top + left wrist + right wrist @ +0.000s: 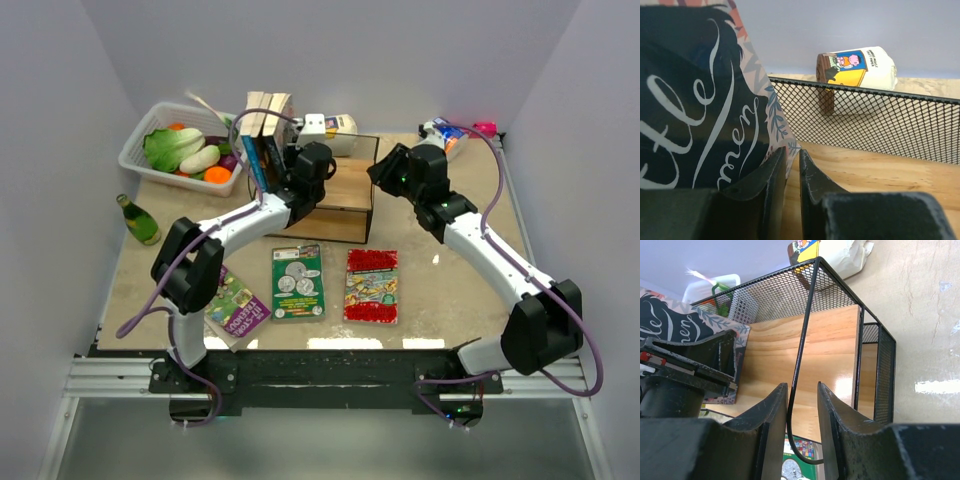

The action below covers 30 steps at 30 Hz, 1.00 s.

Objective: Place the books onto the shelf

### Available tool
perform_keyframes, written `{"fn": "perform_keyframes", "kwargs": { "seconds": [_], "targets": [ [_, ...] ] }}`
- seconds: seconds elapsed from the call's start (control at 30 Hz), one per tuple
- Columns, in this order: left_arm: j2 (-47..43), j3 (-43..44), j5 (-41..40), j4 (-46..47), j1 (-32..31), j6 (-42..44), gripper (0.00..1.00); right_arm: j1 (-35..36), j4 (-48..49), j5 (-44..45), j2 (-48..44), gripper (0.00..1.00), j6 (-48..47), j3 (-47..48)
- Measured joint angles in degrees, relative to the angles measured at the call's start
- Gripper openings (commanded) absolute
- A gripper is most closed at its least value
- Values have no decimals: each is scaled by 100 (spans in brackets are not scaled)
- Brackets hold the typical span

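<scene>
**Claws at the little shelf**

The left claw (792, 152) is low over the wooden board (865, 170) of the shelf (350, 188). Its two fingers stand only a little way apart. You can see the board through the thin gap, and nothing sits in the gap. A dark book (690, 100) with curly white letters stands just beside one finger. I cannot tell if that finger touches it.

The right claw (802, 387) is at the other end of the shelf. Its fingers are open wider. A thin black wire (805, 325) of the shelf frame runs through the gap. The gap is wider than the wire, so the wire is not squeezed. Lower down the wire passes very close to one finger, and I cannot tell if they touch.

From above, a few standing books (262, 135) are in a row at the left end of the shelf, right next to the left claw.

Three more books lie flat on the table (450, 290) in front of the shelf. The purple-and-green book (238, 305) is on the left, partly under the left arm. The green book (297, 282) is in the middle. The red book (371, 285) is on the right, near the green one but not touching it.

A white basket (135, 150) of toy vegetables sits at the back left. A green bottle (140, 220) lies near it by the table edge. A white package with a cartoon picture lies on its side behind the shelf.
</scene>
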Motion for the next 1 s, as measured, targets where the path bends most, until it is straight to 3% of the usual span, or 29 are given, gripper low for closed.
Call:
{"fn": "perform_keyframes", "kwargs": {
  "seconds": [0.57, 1.0],
  "targets": [
    [409, 26, -693, 195, -389, 1145, 22, 0, 61, -15, 76, 33, 46, 0],
    [525, 190, -824, 26, -256, 1034, 25, 0, 61, -24, 76, 33, 46, 0]
  ]
}}
